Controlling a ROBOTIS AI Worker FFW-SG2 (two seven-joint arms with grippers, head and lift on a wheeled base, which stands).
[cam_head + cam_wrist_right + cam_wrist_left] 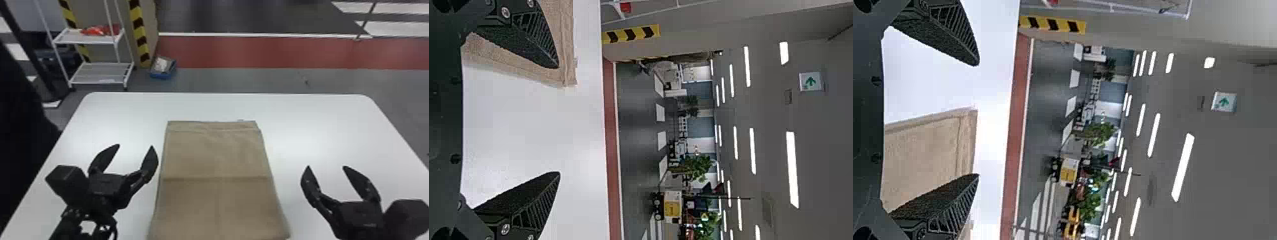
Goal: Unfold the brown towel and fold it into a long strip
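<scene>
Probably between unfolding and strip-folding the flat, creased brown cloth towel (217,159); next, pinch a long side and carry it across. Laid midway across the smooth white table (319,127), pointing lengthwise toward the far edge, between widely spread, empty, black left gripper (135,145) and right gripper (327,166).

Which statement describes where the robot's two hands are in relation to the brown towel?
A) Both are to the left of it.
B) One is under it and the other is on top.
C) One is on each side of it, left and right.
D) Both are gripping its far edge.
C, because the left hand is over the table to the left of the towel and the right hand is to its right.
</scene>
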